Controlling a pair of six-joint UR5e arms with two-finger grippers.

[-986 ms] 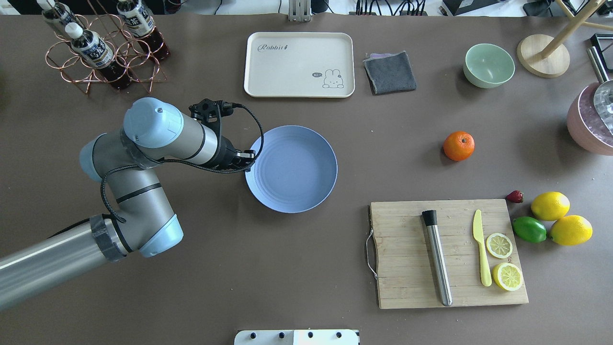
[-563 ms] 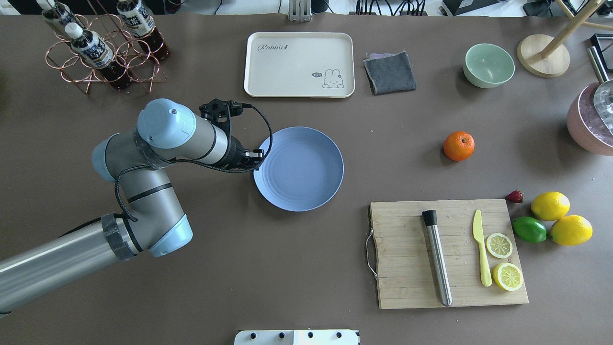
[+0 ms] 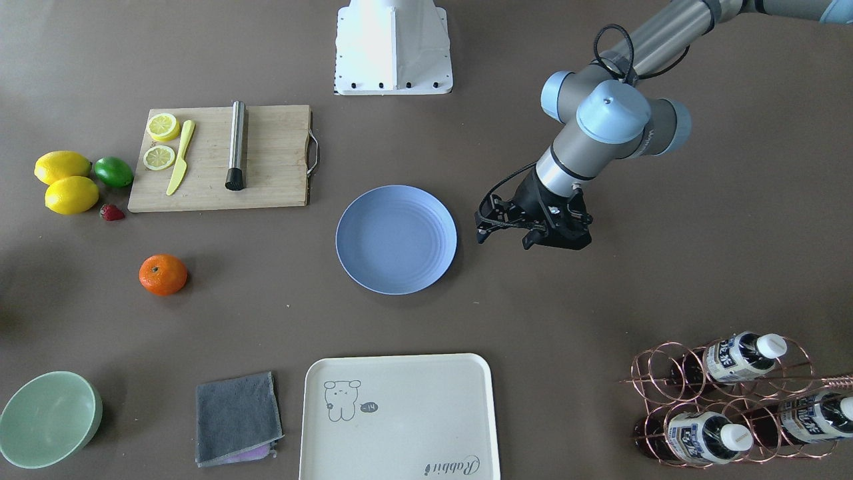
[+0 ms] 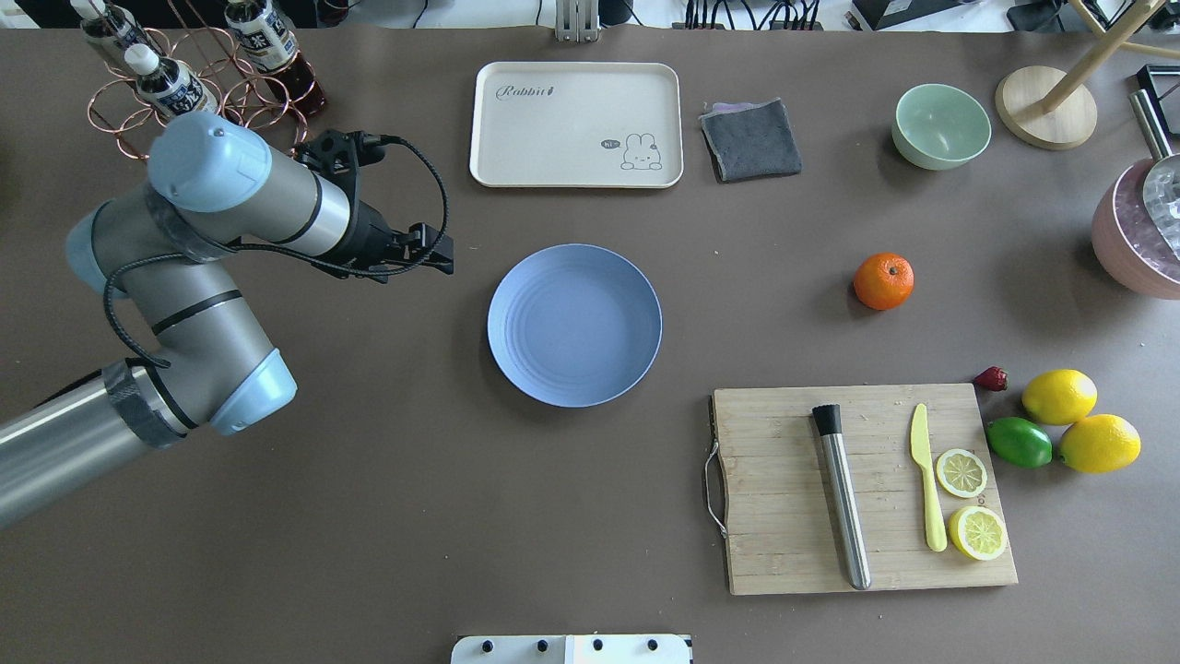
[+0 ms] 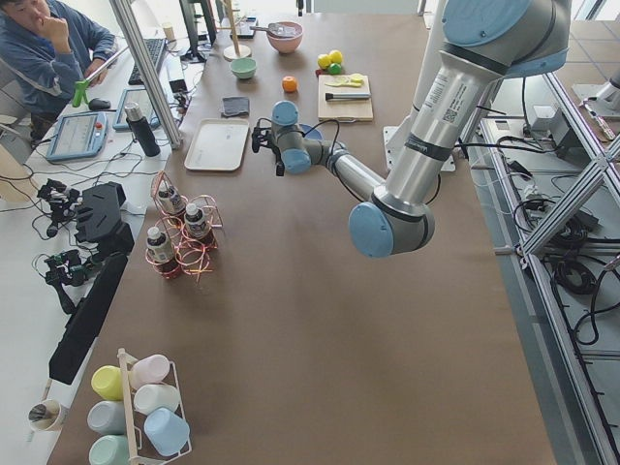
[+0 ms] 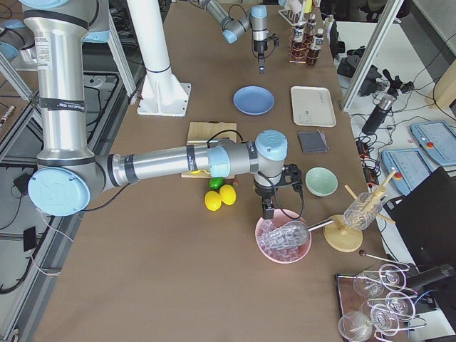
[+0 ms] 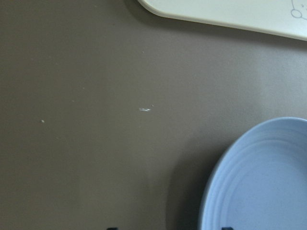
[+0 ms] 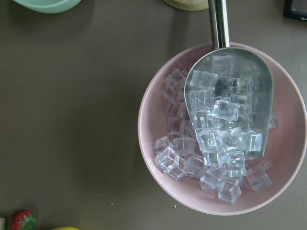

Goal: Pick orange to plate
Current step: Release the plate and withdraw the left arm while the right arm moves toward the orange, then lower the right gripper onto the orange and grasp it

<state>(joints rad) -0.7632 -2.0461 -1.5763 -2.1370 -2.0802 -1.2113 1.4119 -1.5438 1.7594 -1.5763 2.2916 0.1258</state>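
The orange (image 4: 883,280) lies on the bare table, right of the periwinkle-blue plate (image 4: 574,325) and far from both arms; the front-facing view shows the orange (image 3: 162,274) left of the plate (image 3: 396,239). My left gripper (image 4: 446,256) hovers just off the plate's left rim, open and holding nothing. The left wrist view shows the plate's rim (image 7: 259,187) at lower right. My right gripper (image 6: 266,209) shows only in the exterior right view, above a pink bowl; I cannot tell whether it is open or shut.
A cream tray (image 4: 575,124), grey cloth (image 4: 750,139) and green bowl (image 4: 940,125) line the far side. A cutting board (image 4: 784,489) carries a muddler, knife and lemon slices; lemons (image 4: 1058,396), a lime (image 4: 1018,442) and a strawberry lie beside it. The bottle rack (image 4: 184,101) stands behind my left arm. Pink ice bowl (image 8: 158,143).
The plate slid a little to the right with my left gripper on its rim. The gripper then let go and drew back left and toward the far side.
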